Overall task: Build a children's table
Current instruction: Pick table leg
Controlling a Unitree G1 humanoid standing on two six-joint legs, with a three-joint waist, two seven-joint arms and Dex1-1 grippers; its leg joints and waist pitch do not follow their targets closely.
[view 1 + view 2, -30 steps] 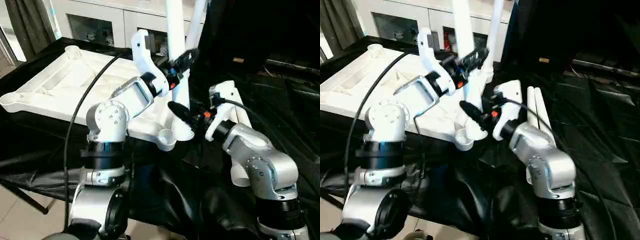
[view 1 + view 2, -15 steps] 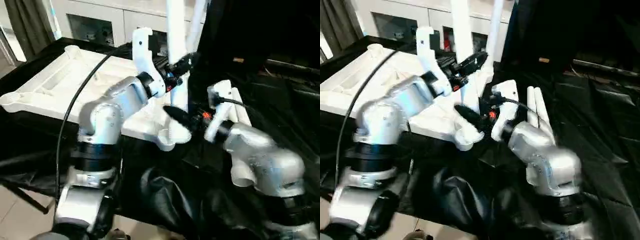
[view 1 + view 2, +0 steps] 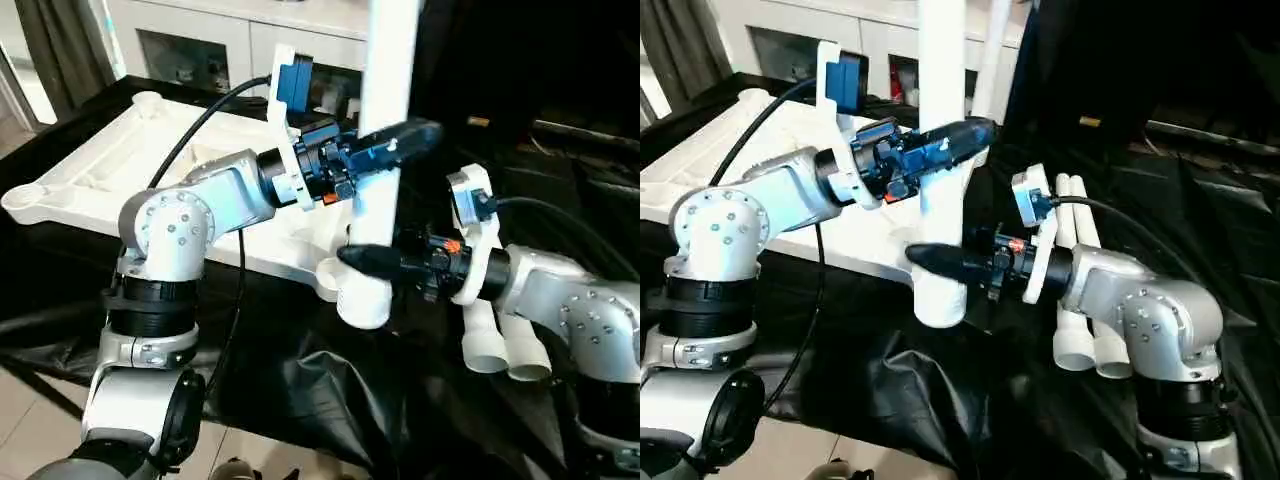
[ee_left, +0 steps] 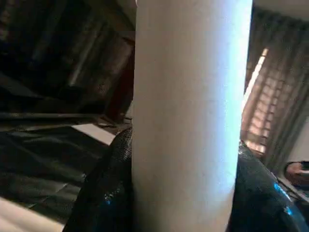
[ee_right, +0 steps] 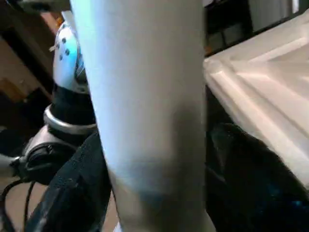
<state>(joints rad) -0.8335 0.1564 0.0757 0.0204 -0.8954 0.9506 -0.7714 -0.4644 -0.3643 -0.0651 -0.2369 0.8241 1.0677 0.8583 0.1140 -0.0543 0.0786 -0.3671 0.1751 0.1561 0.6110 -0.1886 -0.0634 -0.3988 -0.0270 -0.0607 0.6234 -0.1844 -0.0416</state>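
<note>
Head view: the leg [image 3: 380, 150] stood upright, its wide end hanging just off the tabletop [image 3: 120, 160] corner, left gripper [image 3: 400, 140] clamped high, right gripper [image 3: 365, 260] low.

Left wrist: fingers [image 4: 106, 193] hugged it.

Right wrist: fingers [image 5: 82, 188] flanked it; grip unclear.
</note>
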